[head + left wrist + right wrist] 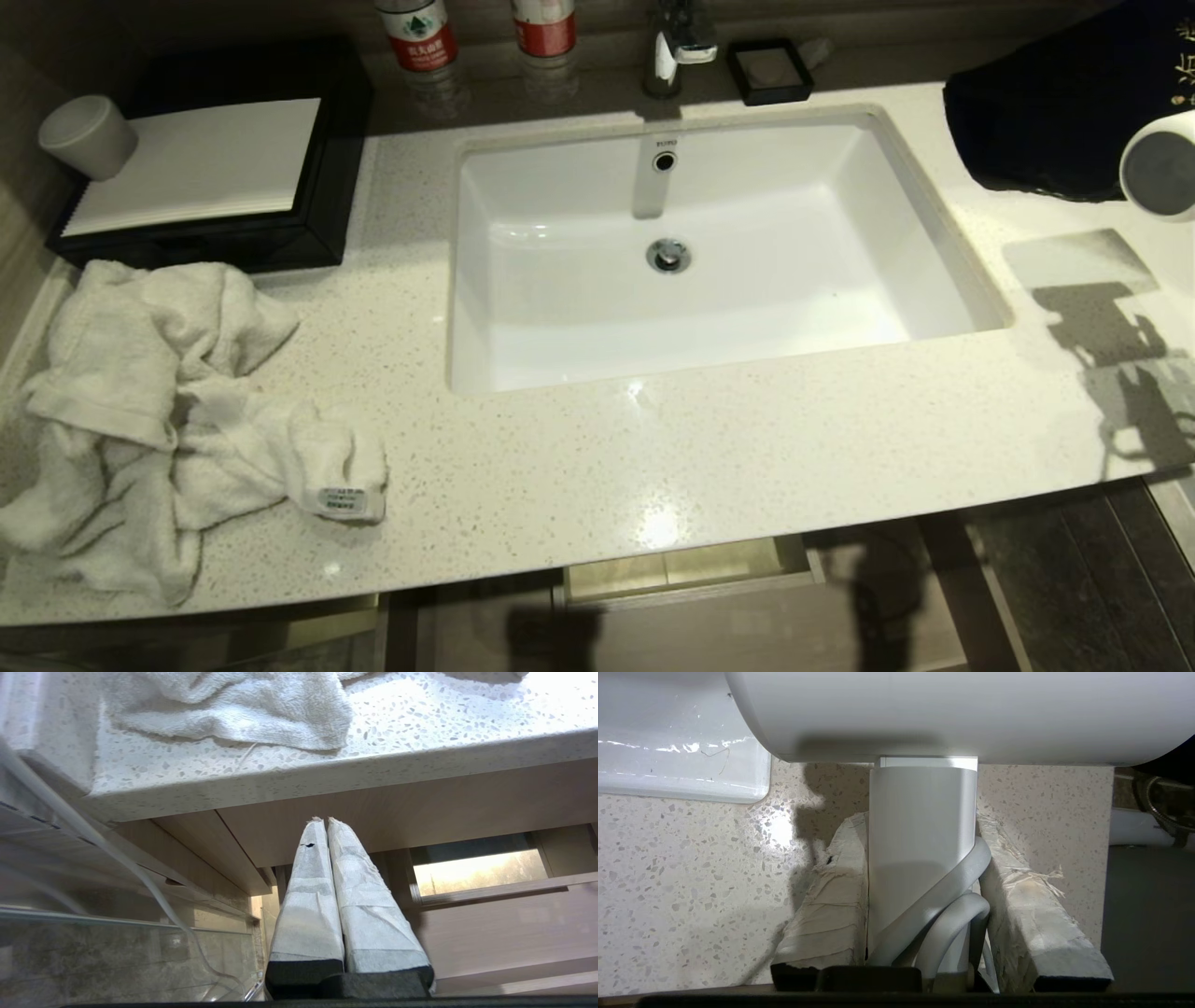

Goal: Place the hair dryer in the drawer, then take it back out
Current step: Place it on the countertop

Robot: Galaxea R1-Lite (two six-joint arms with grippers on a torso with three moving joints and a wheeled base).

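The right gripper had its tape-wrapped fingers clamped on the straight handle of the hair dryer, one finger on each side, with loops of the white cord pinched in against the handle. The dryer's barrel lay crosswise beyond the fingertips, above the speckled worktop near a corner of the white sink. From the head camera only the grey round end of the dryer showed, at the right edge of the scene, over the right side of the worktop and in front of a dark bag.

The left gripper hung low by the worktop's front edge, its fingers pressed together on nothing, pointing at the wood-grain cabinet front. A crumpled white towel lay on the worktop's left side. The drawer stood slightly pulled out below the worktop's front edge, under the sink.
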